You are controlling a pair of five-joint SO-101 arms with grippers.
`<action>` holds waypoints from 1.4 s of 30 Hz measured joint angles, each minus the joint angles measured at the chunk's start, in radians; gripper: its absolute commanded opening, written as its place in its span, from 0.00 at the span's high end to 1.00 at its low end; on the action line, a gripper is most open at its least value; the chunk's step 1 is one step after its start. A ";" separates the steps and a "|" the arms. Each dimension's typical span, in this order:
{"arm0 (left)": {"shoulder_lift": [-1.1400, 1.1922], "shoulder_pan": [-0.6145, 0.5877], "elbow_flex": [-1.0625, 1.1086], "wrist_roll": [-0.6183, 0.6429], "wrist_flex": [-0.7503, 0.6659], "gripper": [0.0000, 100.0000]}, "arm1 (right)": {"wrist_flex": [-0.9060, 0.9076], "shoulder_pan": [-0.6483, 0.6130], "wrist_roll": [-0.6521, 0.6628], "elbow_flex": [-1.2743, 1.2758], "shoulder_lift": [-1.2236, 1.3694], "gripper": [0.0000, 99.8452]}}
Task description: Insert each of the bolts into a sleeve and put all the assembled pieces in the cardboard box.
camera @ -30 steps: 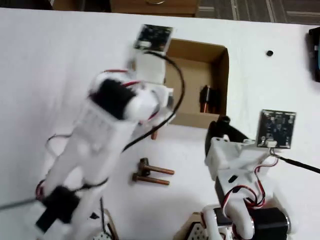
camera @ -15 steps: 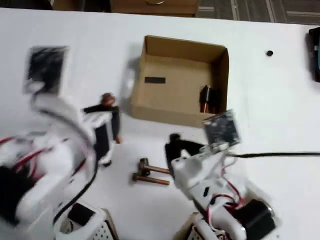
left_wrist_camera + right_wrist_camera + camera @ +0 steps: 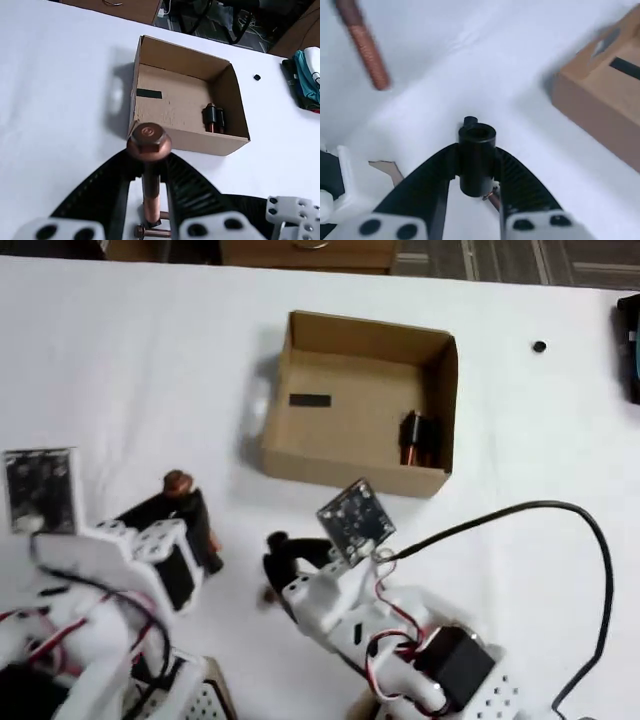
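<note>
My left gripper (image 3: pixel 148 167) is shut on a copper bolt (image 3: pixel 149 150), held upright with its hex head on top. In the high view this bolt (image 3: pixel 179 485) and the left gripper (image 3: pixel 190 525) are at the lower left. My right gripper (image 3: pixel 476 167) is shut on a black sleeve (image 3: pixel 476 157) that stands upright with its bore facing up. The high view places the right gripper (image 3: pixel 279 558) just right of the left one, a short gap between them. The cardboard box (image 3: pixel 330 455) holds two assembled pieces (image 3: pixel 414 439) by its right wall.
A loose bolt (image 3: pixel 150 231) lies on the table under the grippers, and its head (image 3: pixel 268 593) peeks out beside the right arm. A small black part (image 3: pixel 539 346) lies far right, near a dark object (image 3: pixel 630 340) at the table edge. A cable (image 3: pixel 520 515) loops right of the box.
The left arm swung from over the box's near left corner to the lower left, carrying the bolt. The right arm moved left with the sleeve and now covers the loose bolts.
</note>
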 measured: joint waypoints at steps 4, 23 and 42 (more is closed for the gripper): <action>0.000 0.009 0.101 0.000 -0.098 0.98 | -0.052 -0.043 0.000 0.052 0.002 0.98; 0.002 0.092 0.218 0.075 -0.261 0.98 | -0.158 -0.072 0.000 0.092 0.000 0.98; 0.002 0.106 0.218 0.120 -0.198 0.98 | -0.158 -0.037 0.000 0.114 0.002 0.98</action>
